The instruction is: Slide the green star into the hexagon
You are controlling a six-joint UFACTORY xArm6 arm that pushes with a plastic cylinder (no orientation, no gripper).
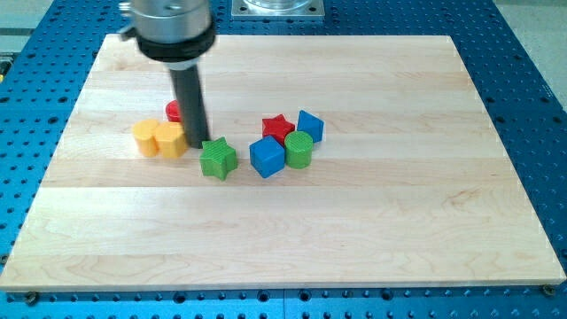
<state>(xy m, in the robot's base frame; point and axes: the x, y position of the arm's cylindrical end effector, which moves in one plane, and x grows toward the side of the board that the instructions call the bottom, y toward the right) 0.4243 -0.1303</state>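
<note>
The green star [217, 159] lies on the wooden board [372, 230], left of the middle. My tip [198, 144] stands just at the star's upper left, very close to it or touching. Two yellow blocks sit touching each other at the tip's left. The left one [145, 137] looks rounded. The right one [171, 139] looks like the hexagon. The star is a short gap to the right of this yellow pair. A red block [174, 111] is partly hidden behind the rod.
To the star's right is a tight cluster: a blue cube [266, 156], a green cylinder [299, 150], a red star [277, 127] and another blue block [310, 125]. A blue perforated table surrounds the board.
</note>
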